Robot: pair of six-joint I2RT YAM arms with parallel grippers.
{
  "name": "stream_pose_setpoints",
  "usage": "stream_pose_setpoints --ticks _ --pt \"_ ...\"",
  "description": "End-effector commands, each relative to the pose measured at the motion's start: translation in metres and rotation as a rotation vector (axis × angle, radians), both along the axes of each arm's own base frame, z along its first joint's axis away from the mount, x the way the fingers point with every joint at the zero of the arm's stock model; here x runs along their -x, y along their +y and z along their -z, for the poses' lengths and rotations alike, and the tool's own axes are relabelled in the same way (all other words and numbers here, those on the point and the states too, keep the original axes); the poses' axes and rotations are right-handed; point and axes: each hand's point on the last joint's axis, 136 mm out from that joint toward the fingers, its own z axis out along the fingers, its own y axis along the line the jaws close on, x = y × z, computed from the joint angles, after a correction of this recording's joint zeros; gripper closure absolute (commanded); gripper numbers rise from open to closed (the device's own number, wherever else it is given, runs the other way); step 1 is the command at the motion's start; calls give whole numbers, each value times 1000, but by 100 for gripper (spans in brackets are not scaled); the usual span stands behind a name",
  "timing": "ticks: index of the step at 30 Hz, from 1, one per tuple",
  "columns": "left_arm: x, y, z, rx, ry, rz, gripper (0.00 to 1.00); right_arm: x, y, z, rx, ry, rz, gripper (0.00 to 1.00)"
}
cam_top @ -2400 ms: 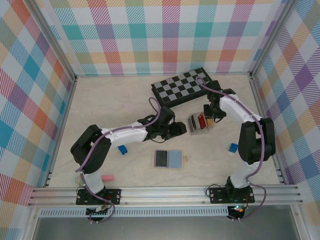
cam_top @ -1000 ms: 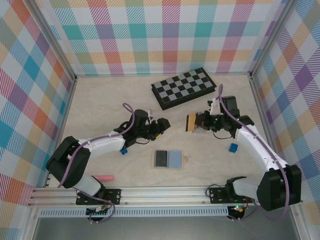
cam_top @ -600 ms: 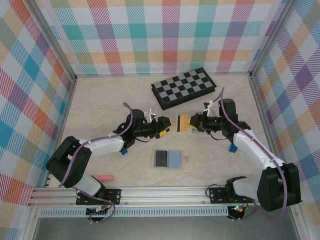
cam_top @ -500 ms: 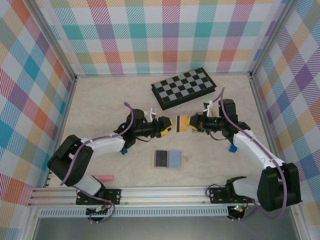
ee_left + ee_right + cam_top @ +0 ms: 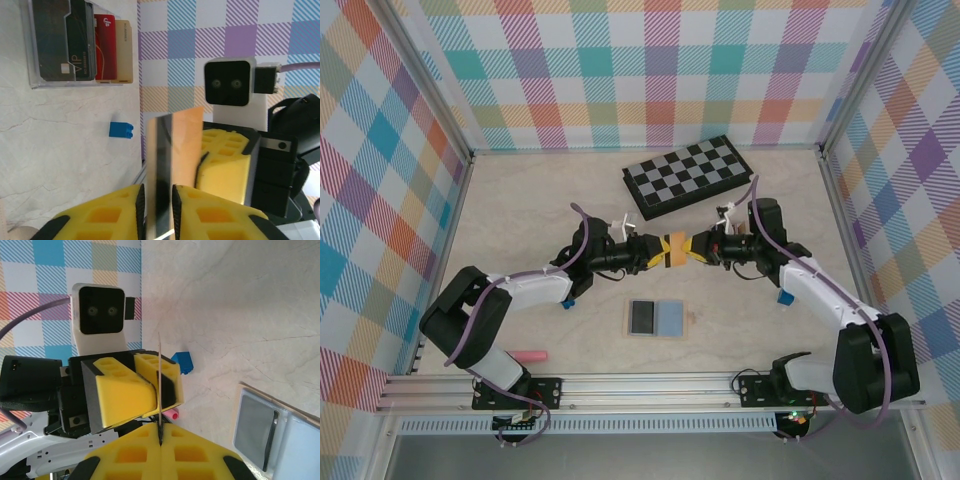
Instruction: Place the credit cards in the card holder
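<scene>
Left wrist view gives me the credit card (image 5: 185,145) held up off the table (image 5: 535,205). It shows an orange face with a dark stripe along one side, and its near end runs down between my left pincer (image 5: 158,195) fingers. Those fingers stand just beside the card, one on each face. I cannot tell whether they press on it or leave a sliver of gap. The far end of the card sits in the right pincer (image 5: 160,432), which is clamped flat on it. From the right wrist I see the card edge-on, as one thin line rising out of the closed fingers. From above, the two pincers meet nose to nose over the middle of the table, with the card between them. The card holder (image 5: 668,318) lies open and flat on the near side, apart from both pincers and with bare table around it. The chessboard (image 5: 688,175) lies behind the meeting point, toward the back wall. A clear tray (image 5: 34,60) with a dark, a red and a tan card lies on the table below the right arm. A blue block (image 5: 786,296) sits by the right forearm, and a pink pen (image 5: 530,355) lies near the front rail on the left. The far left of the table is open.
</scene>
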Motion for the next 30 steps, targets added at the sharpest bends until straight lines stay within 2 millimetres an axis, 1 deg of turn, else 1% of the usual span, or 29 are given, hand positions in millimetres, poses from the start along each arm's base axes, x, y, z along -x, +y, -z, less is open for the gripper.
stream_pose_setpoints --ticks 1,3,4,6,7,10,11,13,14,16,19,21,23,27,30 --pt "1 -2 -22 50 -63 25 86 1 3 2 -3 -10 -23 96" --pt "2 1 -20 36 -62 21 94 2 2 6 13 -2 -20 96" --pt "4 2 -18 25 -61 23 96 2 1 8 23 1 -18 95" --pt "6 6 -12 -5 -57 17 100 3 -3 16 76 17 1 90" --pt "8 9 -8 -27 -50 10 100 4 -4 19 110 19 8 87" --pt "18 26 18 -155 -22 -19 100 13 -4 35 261 8 1 81" --pt "22 35 30 -212 -10 -36 100 18 -3 44 319 13 0 80" --pt "33 54 51 -309 15 -70 100 29 -4 69 471 38 16 79" --pt "39 59 56 -331 15 -72 100 35 -1 78 513 41 6 79" --pt "56 67 68 -403 12 -44 100 49 10 96 574 59 -22 78" --pt "80 71 82 -536 -15 11 100 68 25 118 629 81 -72 78" --pt "89 71 88 -559 -25 7 100 77 27 132 675 99 -90 78" --pt "93 72 92 -560 -29 -15 100 80 25 142 717 110 -99 78" --pt "96 71 100 -550 -53 -43 100 84 7 162 806 143 -73 80" --pt "99 67 102 -536 -67 -36 100 89 3 171 818 166 -72 81"
